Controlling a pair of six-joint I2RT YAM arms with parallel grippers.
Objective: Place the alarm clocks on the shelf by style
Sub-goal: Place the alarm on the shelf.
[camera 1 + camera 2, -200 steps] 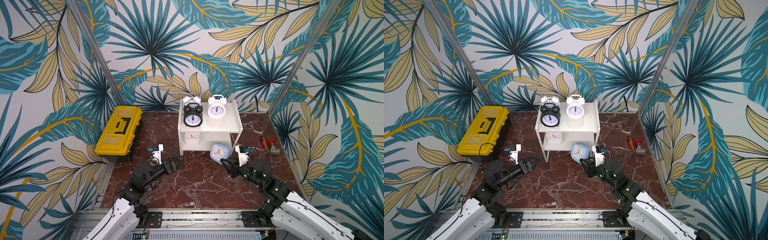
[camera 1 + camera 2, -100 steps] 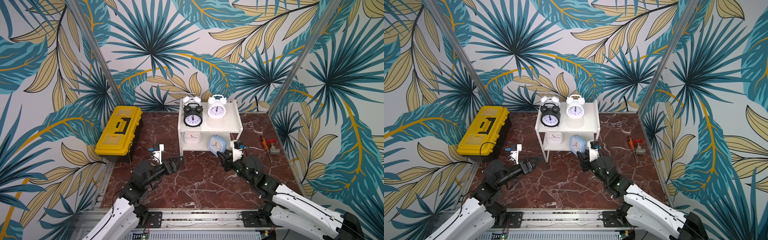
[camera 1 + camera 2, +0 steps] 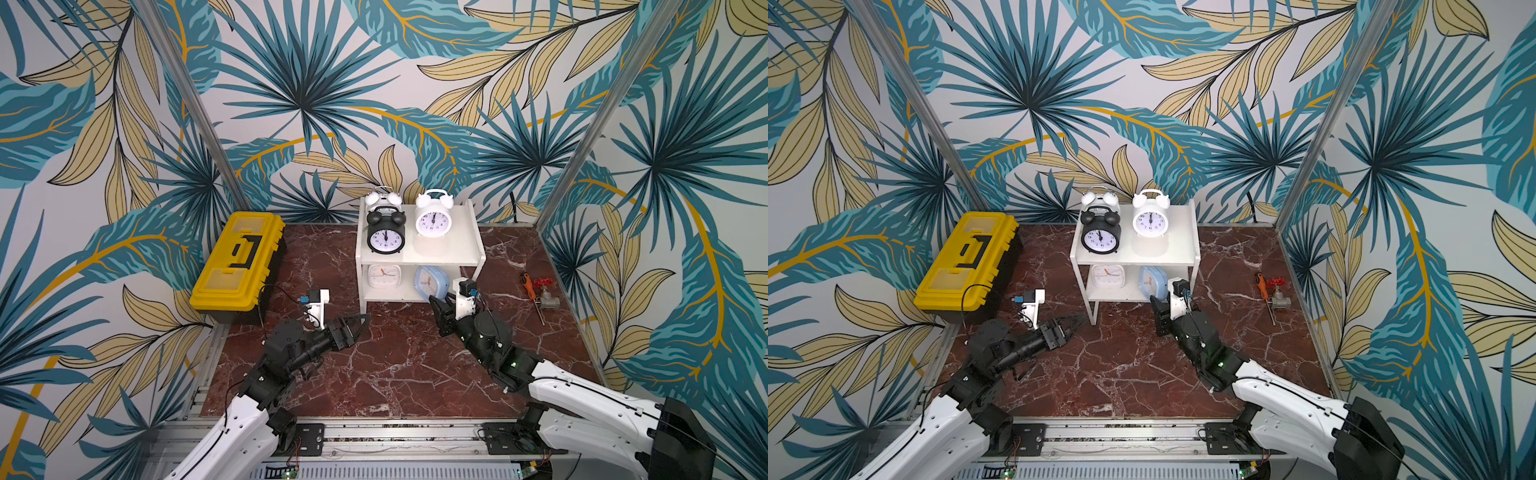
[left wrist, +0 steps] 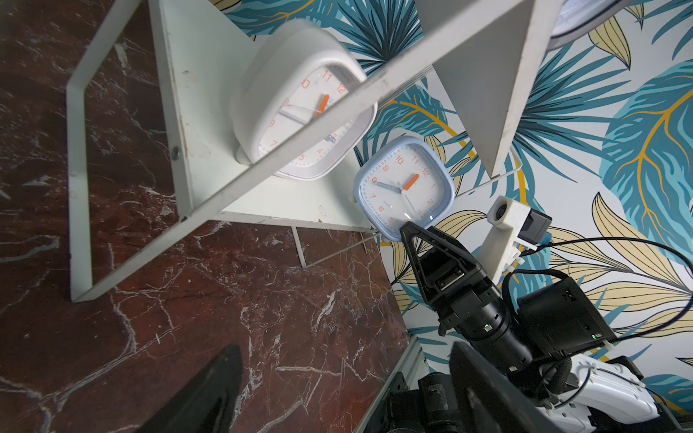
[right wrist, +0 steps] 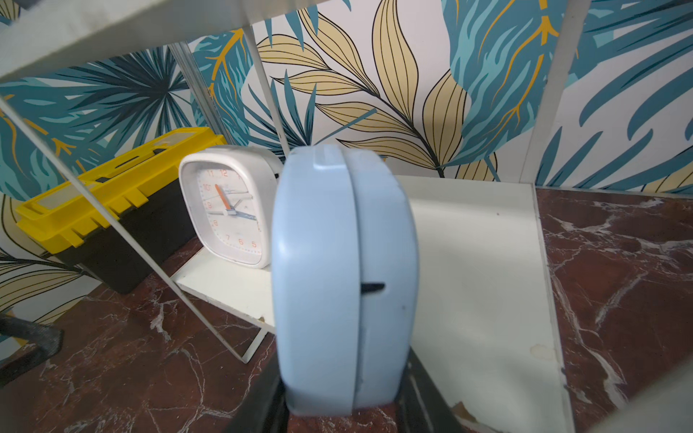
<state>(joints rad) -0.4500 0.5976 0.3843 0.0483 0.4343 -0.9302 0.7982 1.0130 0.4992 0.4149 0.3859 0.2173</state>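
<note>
Top views: shelf carries three twin-bell clocks on its upper board and the white square clock on the lower. The right gripper is clamped on the light blue clock at the lower board's front right edge.
Left wrist: left gripper spread wide, empty, above the floor.
Right wrist: light blue clock edge-on between the jaws, beside the white square clock.

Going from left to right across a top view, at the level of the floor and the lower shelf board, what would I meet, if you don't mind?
yellow toolbox → white square clock → light blue clock → valve
</note>
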